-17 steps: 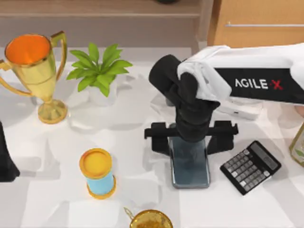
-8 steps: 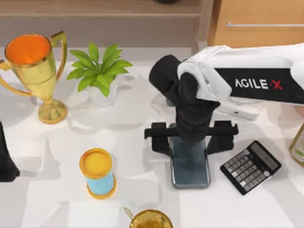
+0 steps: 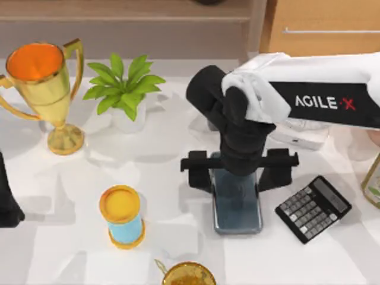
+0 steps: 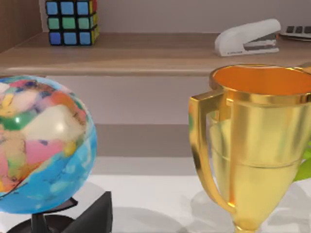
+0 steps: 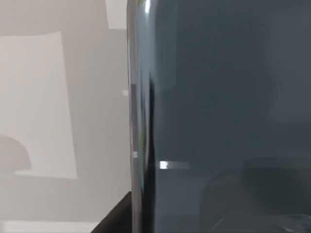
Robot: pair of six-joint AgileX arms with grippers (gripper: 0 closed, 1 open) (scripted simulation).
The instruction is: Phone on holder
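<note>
Now the right arm reaches in from the calculator's (image 3: 313,208) side of the tabletop (image 3: 71,237), and the right gripper (image 3: 237,172) hangs directly over the far end of the phone (image 3: 238,206). The phone — a glossy, dark grey-blue slab — has its far end between the gripper's black jaws (image 3: 279,169), which spread out to either side of it. Its near end points away from the gripper, just beside the calculator. Whether that end touches the tabletop or tilts up cannot be told from above.

Compared with a second ago, the white forearm has shifted slightly, the gripper's jaws show a touch differently and the phone has shifted a little with them. That suggests the phone is starting to be lifted, with the move to the holder probably the next step.

The black wrist partly hides the jaws from above, but they grip the phone. The right wrist view shows the phone's dark face and rounded edge (image 5: 218,97) very close up.

Well away from the phone stand a potted plant (image 3: 122,89), a gold trophy (image 3: 47,89) and a blue cylinder with a yellow top (image 3: 123,215). The left arm sits parked at the left edge of the tabletop; its wrist view shows a globe (image 4: 39,145).
</note>
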